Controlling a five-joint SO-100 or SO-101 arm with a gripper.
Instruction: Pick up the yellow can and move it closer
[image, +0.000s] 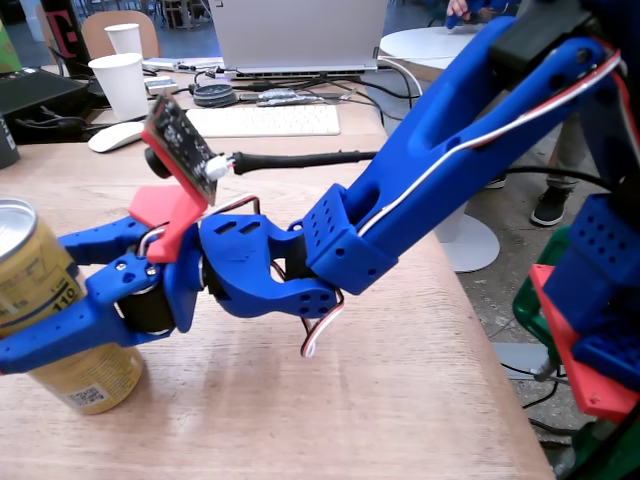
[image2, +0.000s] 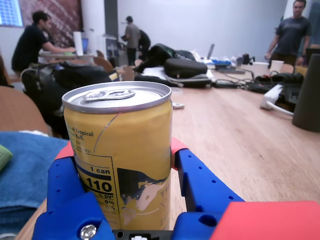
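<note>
In the fixed view the can (image: 45, 300) stands at about 8 o'clock, at the left edge of the picture on the wooden table (image: 400, 400), leaning a little, with its base on the wood and a white QR label low on its side. The blue gripper (image: 30, 305) reaches in from the right and its two fingers lie along either side of the can, closed against it at mid-height; one finger (image: 60, 335) crosses the can's front. A dark "11" is partly visible on the yellow wall above that finger. In the wrist view the can (image2: 120, 155) fills the centre, silver top and pull tab up, with the blue fingers (image2: 200, 185) pressed to both sides and red pads showing at 9 and 3 o'clock of it. Its print reads "of Tropical", "Bull", "1 can" and a large "110", with "0%" lines below; the rest is too small or turned away to read. A red mount and a small circuit board (image: 185, 145) sit on the wrist at 11 o'clock in the fixed view. Beyond it, at 12 o'clock, lie a white keyboard (image: 265, 120), a laptop (image: 300, 35), a white mouse (image: 115, 135) and two white cups (image: 120, 85). Only "Bull" of the brand name can be made out on the can.
</note>
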